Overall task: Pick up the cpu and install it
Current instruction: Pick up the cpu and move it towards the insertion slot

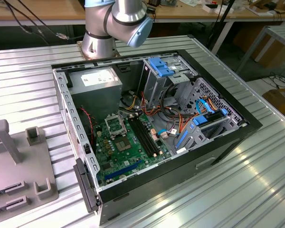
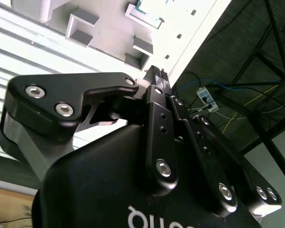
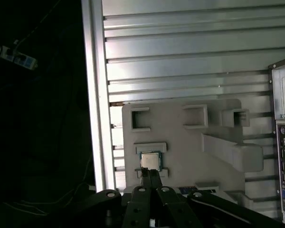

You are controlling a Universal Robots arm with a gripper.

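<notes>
Clenched, the pincer (image 3: 149, 172) hangs above the ribbed metal bench (image 3: 180, 38), its black fingertips pressed together with nothing between them. On the middle of the bench lies the open computer case (image 1: 218, 137), the green motherboard (image 1: 128, 147) and its metal-framed socket (image 1: 115, 126) exposed inside. A grey fixture plate (image 3: 180, 156) sits against the bench edge, at the exterior view's left of the case. The cpu (image 3: 150, 160) lies flat on this plate, silver face up, seated between two small raised brackets. In the first wrist view the pincer's tips come right up to the cpu's near edge; whether they touch it cannot be told.
</notes>
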